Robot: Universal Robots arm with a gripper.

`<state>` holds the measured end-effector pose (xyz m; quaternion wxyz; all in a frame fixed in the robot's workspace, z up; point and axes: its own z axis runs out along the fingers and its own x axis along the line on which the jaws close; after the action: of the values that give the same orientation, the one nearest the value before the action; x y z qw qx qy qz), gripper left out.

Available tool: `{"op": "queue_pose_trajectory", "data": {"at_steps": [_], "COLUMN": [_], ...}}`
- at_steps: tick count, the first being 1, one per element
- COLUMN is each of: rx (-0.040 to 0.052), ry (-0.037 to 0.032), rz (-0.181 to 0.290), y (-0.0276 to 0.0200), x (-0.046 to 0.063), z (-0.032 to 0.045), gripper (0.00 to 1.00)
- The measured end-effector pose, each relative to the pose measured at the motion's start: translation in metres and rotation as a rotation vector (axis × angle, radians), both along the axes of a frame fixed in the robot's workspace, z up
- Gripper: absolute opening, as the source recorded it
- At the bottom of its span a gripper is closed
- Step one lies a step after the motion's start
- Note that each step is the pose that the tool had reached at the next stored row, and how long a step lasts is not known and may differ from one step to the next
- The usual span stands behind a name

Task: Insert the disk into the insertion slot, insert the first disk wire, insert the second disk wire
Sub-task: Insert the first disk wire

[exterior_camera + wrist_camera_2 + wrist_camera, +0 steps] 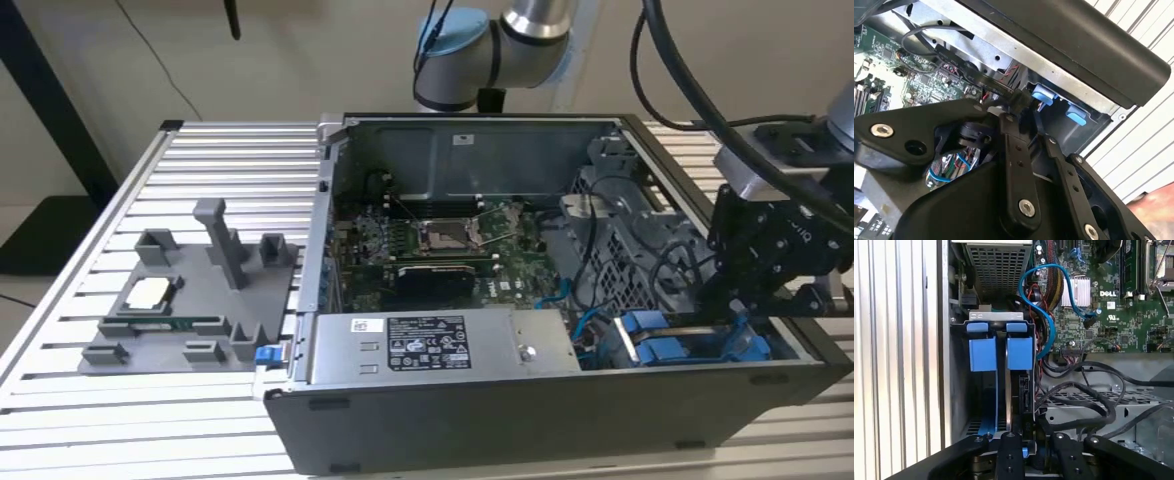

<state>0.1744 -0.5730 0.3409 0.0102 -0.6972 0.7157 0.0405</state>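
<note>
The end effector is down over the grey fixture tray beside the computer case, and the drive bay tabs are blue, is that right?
Wrong place: the exterior view shows the end effector down over the drive bay inside the computer case, away from the grey fixture tray. The drive bay tabs are blue.

Grey arm (527,60) at twelve o'clock in the exterior view: rounded joint housings, pale blue end caps, one polished silver tube. Thick black cables (681,70) draped from twelve toward three o'clock, ending by a grey metal wrist block (767,165). Below that, matte black end effector (731,330), boxy, with faint white lettering on its side. In both wrist views, flat black linkage bars (1008,460) with rounded ends, pinned by small round silver screws (1026,207). In the second wrist view, a larger silver bolt head (882,130) sunk into a broad, smooth black plate (944,120).
</note>
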Motion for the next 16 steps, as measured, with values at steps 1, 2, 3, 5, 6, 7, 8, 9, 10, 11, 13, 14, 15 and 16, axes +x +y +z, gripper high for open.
{"op": "queue_pose_trajectory", "data": {"at_steps": [1,2,3,5,6,7,8,9,10,11,13,14,15,16], "rx": [0.0001,0.0004,0.0008,0.0012,0.0014,0.0017,0.0016,0.0016,0.0018,0.0018,0.0016,0.0019,0.0021,0.0023], "ry": [0.0000,0.0000,0.0000,0.0000,0.0000,-0.0001,-0.0002,-0.0003,-0.0004,-0.0006,-0.0010,-0.0015,-0.0021,-0.0031], "rz": [0.000,0.000,0.000,0.000,0.000,0.000,0.000,0.000,0.000,0.000,0.000,0.000,0.000,0.000], "y": [0.0000,0.0000,0.0000,0.0000,0.0000,0.0000,0.0000,0.0000,0.0000,0.0000,0.0000,0.0000,0.0000,0.0000], "x": [0.000,0.000,0.000,0.000,0.000,0.000,0.000,0.000,0.000,-0.001,-0.001,-0.001,-0.002,-0.002], "z": [0.0024,0.0048,0.0068,0.0099,0.0115,0.0132,0.0151,0.0171,0.0189,0.0211,0.0258,0.0280,0.0302,0.0317], "gripper": [0.27,0.27,0.27,0.27,0.27,0.27,0.27,0.27,0.27,0.27,0.27,0.27,0.27,0.27]}}
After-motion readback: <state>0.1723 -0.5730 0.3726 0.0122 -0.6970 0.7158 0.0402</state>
